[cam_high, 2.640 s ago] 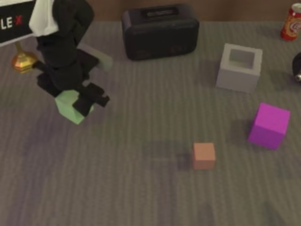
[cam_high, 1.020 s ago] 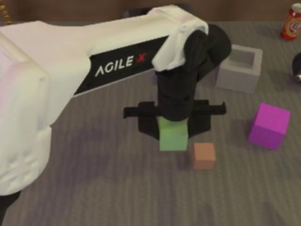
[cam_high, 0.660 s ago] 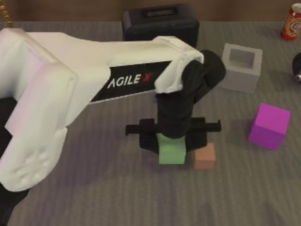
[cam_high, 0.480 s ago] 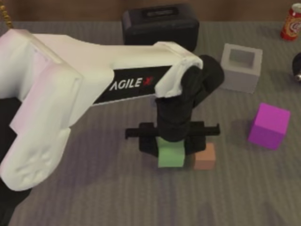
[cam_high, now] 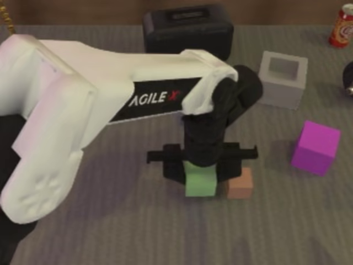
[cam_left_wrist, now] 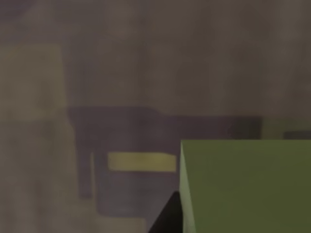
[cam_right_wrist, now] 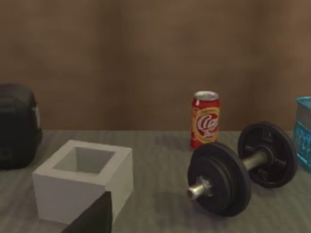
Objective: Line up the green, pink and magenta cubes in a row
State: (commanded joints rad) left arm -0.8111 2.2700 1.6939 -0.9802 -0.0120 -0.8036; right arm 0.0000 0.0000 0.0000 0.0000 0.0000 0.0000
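A: Top view, nearest first: the left gripper (cam_high: 200,165) sits just below table centre, its fingers clamped on the green cube (cam_high: 199,180). I judge the cube is at or close to the table; I cannot tell if it touches.

B: And the pink cube (cam_high: 240,183)?

A: At three o'clock of the green one, just beside it, a thin gap or none. So let go straight: open the fingers without twisting, then lift vertically, or the fingers may nudge the pink cube out of line.

B: Does the left wrist view help?

A: It shows the green cube (cam_left_wrist: 245,187) filling a corner over the wood-grain tabletop, nothing more.

B: Farther out?

A: The magenta cube (cam_high: 315,147) lies well apart, at about two o'clock of the pair. It has yet to join the row's right end. Beyond stand a hollow grey block (cam_high: 283,79), a black speaker (cam_high: 188,30) and a soda can (cam_high: 342,25).

B: The right arm?

A: Parked off the top view's right; its wrist camera shows objects on the table, but of the gripper only a dark finger edge, so I cannot tell its state.
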